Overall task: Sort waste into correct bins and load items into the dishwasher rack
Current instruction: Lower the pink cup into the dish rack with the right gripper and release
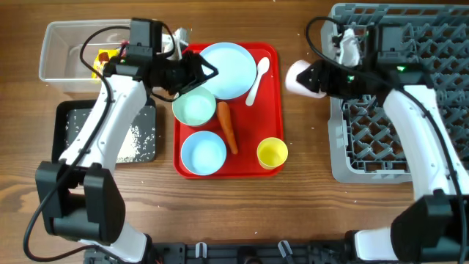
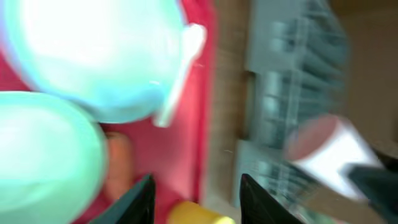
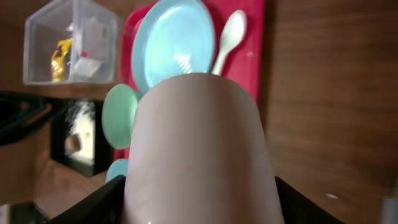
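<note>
The pink cup point(image 1: 297, 78) hangs on its side just left of the grey dishwasher rack point(image 1: 396, 158), with my right gripper point(image 1: 314, 76) shut on it; the cup point(image 3: 199, 143) fills the right wrist view. My left gripper point(image 1: 204, 72) hovers open and empty over the red tray, between the large pale-blue plate point(image 1: 228, 70) and a green bowl point(image 1: 193, 108). In the blurred left wrist view the fingers point(image 2: 142, 200) stand apart, with the yellow cup point(image 2: 194, 215) farther off between them. An orange carrot point(image 1: 228, 126), a blue bowl point(image 1: 203, 152), the yellow cup point(image 1: 272, 152) and the white spoon point(image 1: 258, 79) lie on the tray.
The red tray point(image 1: 272, 55) sits at the centre of the wooden table. The clear tub point(image 1: 58, 55) at back left holds a yellow wrapper point(image 1: 97, 62). In front of it the black tray point(image 1: 67, 114) holds scattered white rice point(image 1: 132, 143).
</note>
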{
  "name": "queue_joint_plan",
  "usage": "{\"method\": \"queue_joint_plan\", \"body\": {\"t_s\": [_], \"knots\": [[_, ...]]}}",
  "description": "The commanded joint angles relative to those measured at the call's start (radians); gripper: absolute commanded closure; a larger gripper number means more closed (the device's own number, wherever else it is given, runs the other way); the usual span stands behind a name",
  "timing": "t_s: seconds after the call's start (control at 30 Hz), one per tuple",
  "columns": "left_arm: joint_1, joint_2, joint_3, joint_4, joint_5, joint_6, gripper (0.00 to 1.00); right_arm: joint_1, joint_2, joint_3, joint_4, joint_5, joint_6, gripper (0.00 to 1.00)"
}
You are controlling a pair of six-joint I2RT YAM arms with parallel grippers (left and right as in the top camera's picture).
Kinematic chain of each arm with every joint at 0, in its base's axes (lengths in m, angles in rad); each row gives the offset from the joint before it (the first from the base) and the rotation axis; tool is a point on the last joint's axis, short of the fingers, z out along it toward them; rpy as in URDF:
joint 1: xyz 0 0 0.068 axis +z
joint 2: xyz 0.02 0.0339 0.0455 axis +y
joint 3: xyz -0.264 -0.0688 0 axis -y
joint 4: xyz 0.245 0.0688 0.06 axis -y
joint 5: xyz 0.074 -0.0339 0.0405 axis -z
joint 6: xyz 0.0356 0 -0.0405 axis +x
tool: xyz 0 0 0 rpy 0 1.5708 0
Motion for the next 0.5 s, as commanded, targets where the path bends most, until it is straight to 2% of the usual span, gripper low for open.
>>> {"method": "queue_joint_plan", "body": {"t_s": [0.0, 0.1, 0.2, 0.3, 0.47], "knots": [[-0.036, -0.008, 0.003, -0.033, -0.260, 0.006, 0.55, -0.004, -0.057, 0.163, -0.140, 0.239, -0.010, 0.48], [-0.071, -0.008, 0.003, -0.052, -0.332, 0.006, 0.53, -0.004, -0.057, 0.290, -0.291, 0.351, -0.008, 0.48], [-0.102, -0.005, 0.003, -0.072, -0.399, 0.006, 0.47, -0.033, -0.057, 0.354, -0.393, 0.415, 0.002, 0.48], [-0.131, -0.003, -0.005, -0.097, -0.507, 0.006, 0.37, -0.114, -0.056, 0.362, -0.488, 0.423, 0.008, 0.48], [-0.139, -0.001, -0.010, -0.111, -0.567, 0.006, 0.22, -0.321, -0.056, 0.362, -0.619, 0.488, -0.011, 0.47]]}}
